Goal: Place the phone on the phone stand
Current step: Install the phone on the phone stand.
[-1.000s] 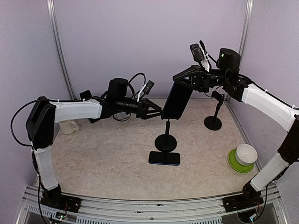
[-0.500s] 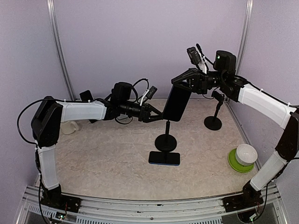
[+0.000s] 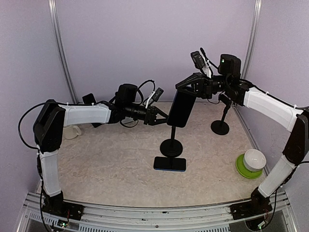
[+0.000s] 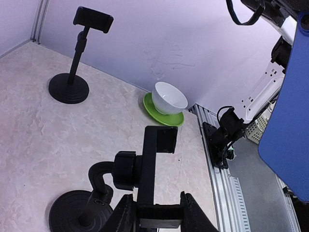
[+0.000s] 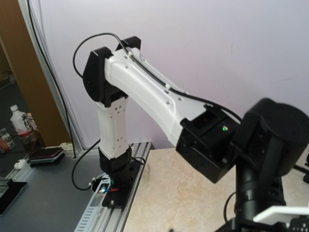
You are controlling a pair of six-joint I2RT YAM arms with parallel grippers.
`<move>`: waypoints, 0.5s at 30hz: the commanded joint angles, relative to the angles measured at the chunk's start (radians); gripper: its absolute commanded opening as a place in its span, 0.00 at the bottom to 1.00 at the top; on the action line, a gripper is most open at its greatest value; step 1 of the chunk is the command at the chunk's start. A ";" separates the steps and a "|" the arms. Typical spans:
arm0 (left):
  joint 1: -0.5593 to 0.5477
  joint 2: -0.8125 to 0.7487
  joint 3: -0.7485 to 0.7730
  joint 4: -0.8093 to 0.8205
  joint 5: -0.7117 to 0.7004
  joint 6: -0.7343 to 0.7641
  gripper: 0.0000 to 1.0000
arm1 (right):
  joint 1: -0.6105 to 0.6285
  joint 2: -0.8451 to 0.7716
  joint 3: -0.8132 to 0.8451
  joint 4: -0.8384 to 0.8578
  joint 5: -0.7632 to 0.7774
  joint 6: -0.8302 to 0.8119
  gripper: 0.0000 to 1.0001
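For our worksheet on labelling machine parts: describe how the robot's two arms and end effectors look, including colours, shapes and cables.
The left arm and right arm have white shells on the long links and chunky black joints. Thin black cables loop outside them. A green light glows on one black housing. The left end effector and right end effector are black, each with two fingers.
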State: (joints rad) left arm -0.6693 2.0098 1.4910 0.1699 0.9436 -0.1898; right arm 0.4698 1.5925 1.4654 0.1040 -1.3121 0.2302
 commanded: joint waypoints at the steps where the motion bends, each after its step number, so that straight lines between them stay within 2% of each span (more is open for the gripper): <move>1: -0.004 0.021 0.029 0.005 0.021 0.006 0.27 | -0.008 0.030 0.029 0.041 -0.022 0.019 0.00; 8: -0.005 0.026 0.031 -0.009 0.030 0.017 0.02 | -0.008 0.071 0.038 0.091 -0.053 0.066 0.00; 15: -0.003 0.014 0.040 -0.061 0.041 0.074 0.00 | 0.015 0.134 0.066 0.099 -0.122 0.058 0.00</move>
State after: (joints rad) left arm -0.6693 2.0151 1.4979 0.1619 0.9646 -0.1593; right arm 0.4709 1.6997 1.4841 0.1631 -1.3712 0.2855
